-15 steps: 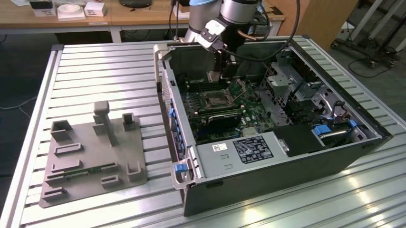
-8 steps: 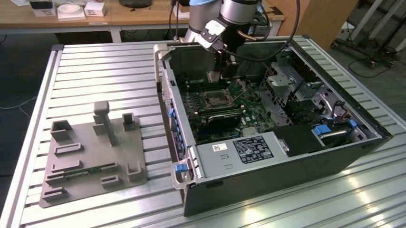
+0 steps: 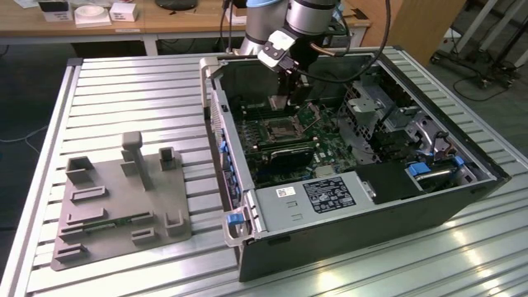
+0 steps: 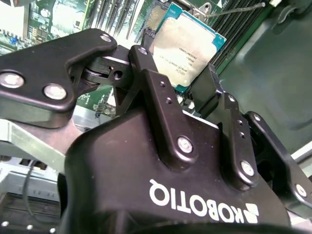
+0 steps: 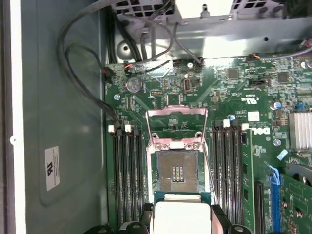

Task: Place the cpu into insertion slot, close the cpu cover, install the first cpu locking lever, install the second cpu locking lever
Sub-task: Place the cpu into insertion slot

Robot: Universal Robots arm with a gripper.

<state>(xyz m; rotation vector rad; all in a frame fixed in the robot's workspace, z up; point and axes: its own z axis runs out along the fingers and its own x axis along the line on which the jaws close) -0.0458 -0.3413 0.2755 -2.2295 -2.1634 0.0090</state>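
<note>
Two black fingers (image 4: 152, 78) of the gripper (image 5: 181, 222) pinch the cpu (image 5: 180, 212) by opposite edges, drawn in just to the chip's width. The chip hangs over the motherboard (image 5: 243, 97) just short of the insertion slot (image 5: 178, 173), whose contact field lies bare. The cpu cover (image 5: 176, 124) is swung back on its hinge, so the way in is free. To do this well, I judge the chip should be level and square to the slot's rim, come straight down rather than slide across the contacts, and be let go only once seated. The open computer case (image 3: 355, 235) lies on its side on a slatted metal table (image 3: 132, 93), beside a grey fixture block (image 3: 115, 198); a wooden desk (image 3: 165, 21) stands behind
</note>
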